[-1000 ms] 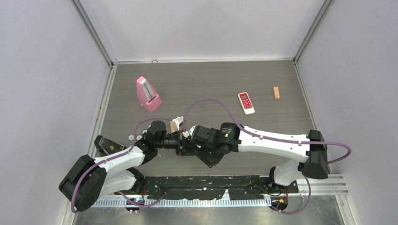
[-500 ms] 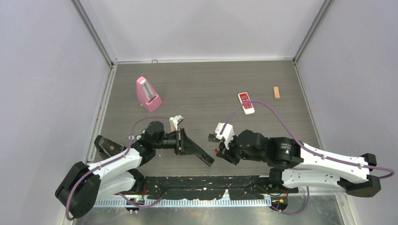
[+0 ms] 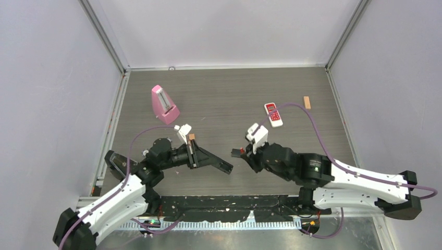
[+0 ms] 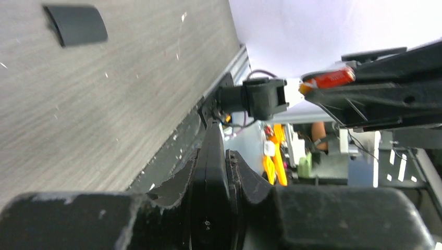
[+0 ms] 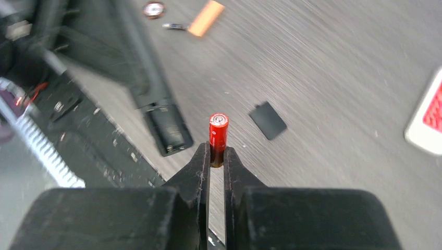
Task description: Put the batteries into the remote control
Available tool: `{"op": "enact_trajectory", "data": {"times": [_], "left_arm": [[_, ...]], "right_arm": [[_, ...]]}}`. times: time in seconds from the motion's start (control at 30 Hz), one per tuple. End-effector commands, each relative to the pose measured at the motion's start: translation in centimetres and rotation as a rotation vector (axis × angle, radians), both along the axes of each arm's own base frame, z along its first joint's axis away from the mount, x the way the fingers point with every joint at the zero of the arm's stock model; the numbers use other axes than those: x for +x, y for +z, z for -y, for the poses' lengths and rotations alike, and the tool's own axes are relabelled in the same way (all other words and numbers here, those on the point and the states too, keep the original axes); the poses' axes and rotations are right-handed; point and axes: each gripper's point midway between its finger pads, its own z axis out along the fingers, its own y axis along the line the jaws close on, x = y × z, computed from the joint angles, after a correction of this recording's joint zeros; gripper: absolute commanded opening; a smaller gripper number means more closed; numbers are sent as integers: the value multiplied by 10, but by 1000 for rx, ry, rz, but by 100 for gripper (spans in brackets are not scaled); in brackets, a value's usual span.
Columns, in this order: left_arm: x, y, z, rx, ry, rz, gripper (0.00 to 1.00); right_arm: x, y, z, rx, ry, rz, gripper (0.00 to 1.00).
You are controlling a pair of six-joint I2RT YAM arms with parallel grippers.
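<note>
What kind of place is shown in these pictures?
Probably a robot test cell, not a home: plain walls on metal posts enclose one table, with a left arm and right arm bolted at its near edge.

Grey wood-grain tabletop [image 3: 234, 86]. Pink pyramid-shaped metronome [image 3: 164, 104] upper left. Small red-and-white remote [image 3: 272, 114] and tan wooden block [image 3: 307, 102] upper right, apart. Second tan block [image 3: 192, 137] and small round dark disc [image 3: 145, 152] left of centre. Small black rectangular plastic cover [image 5: 267, 120] lies flat.
</note>
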Motion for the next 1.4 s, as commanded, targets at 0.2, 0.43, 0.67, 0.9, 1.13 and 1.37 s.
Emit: {"op": "enact_trajectory", "data": {"times": [0.2,0.43,0.67,0.9,1.13,1.37], "left_arm": [[32,30,-35,-14,298,244,0],[33,23,-33,14,286,224,0],[38,20,-28,18,287,207,0],[53,24,-31,3,362,212,0],[61,28,-36,-6,419,229,0],[67,31,-45,-32,488,247,0]], "right_arm": [[63,-122,76,174,-939,-686,5],[69,-176,100,313,-1220,-871,10],[72,-195,101,256,-1366,-967,21],[83,-182,106,191,-1398,-917,55],[90,-169,125,130,-1384,-808,60],[123,-153,119,-92,-1083,-630,45]]}}
